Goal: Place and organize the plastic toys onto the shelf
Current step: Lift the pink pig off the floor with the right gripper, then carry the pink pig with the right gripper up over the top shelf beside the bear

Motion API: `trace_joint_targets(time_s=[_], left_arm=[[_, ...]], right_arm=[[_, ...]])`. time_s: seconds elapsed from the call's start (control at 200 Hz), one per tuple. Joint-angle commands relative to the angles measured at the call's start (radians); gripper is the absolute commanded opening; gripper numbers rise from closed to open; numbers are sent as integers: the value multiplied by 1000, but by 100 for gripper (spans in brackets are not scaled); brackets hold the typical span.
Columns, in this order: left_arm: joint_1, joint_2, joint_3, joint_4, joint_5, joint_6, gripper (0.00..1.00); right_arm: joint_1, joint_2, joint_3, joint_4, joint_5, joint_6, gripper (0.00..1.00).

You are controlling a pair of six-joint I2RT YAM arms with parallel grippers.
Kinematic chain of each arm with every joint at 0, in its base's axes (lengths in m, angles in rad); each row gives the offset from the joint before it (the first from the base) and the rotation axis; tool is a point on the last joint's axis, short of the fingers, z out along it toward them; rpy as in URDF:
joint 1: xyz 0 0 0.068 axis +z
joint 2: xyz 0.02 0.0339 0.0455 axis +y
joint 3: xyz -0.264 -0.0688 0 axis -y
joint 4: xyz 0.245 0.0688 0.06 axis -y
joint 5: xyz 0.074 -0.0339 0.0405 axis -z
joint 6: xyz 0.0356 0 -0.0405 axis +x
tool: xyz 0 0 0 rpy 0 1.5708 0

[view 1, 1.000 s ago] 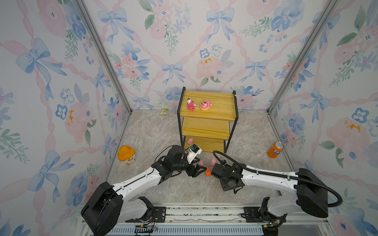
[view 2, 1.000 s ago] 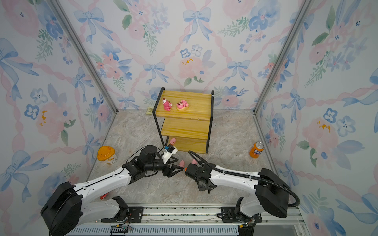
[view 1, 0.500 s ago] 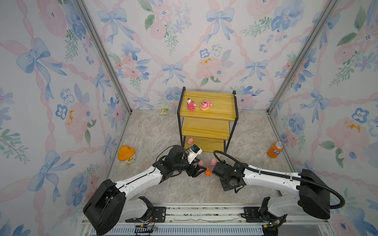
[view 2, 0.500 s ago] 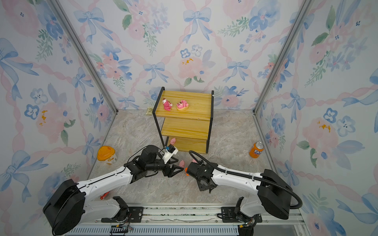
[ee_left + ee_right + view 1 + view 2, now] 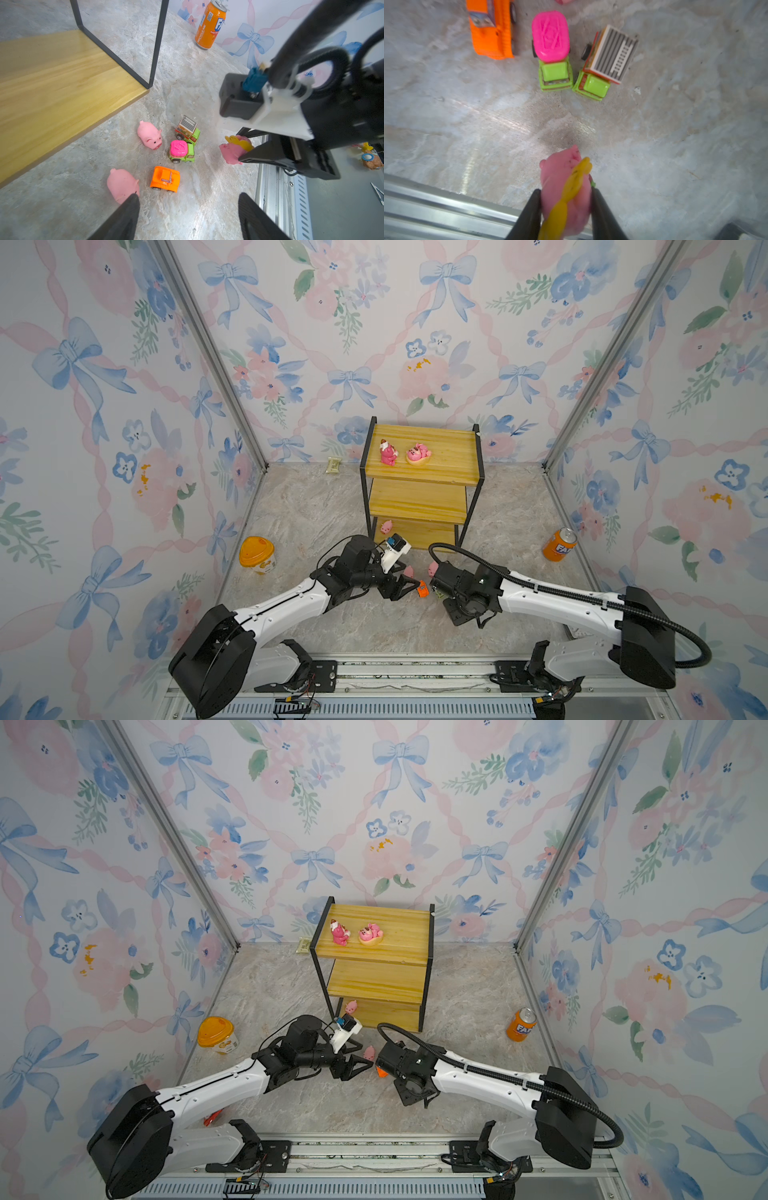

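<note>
Though the frame edge cuts off part of it, a pink figurine (image 5: 560, 172), perhaps a pig, sits pinched in the right gripper (image 5: 565, 190) by the floor (image 5: 675, 145); the left gripper (image 5: 188, 196) gapes empty beside the orange car (image 5: 165, 179), before the shelf (image 5: 419, 499).

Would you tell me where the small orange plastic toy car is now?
In a top view the small orange plastic toy car sits on the floor centrally, before the yellow wooden shelf, beside the pink-and-green toy car.
</note>
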Motion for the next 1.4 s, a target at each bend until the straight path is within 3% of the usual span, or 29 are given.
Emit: trace_joint_targets(time_s=[0.0,0.235,0.69,0.975,1.215,1.395], left_arm=[[9,6,18,4,4,15,76],[10,8,18,8,5,18,75],[19,9,22,7,5,30,75],[24,36,51,10,22,33,75],[28,46,67,8,17,36,75],[35,55,67,7,14,38,75]], right_arm=[[7,-71,116,-119,-3,-65,8],[-10,-70,407,-307,81,-170,7],[-62,6,879,-414,190,-374,7],[-117,146,1220,-458,253,-506,7],[-241,350,1572,-486,232,-615,7],[-301,428,1616,-443,222,-666,7]])
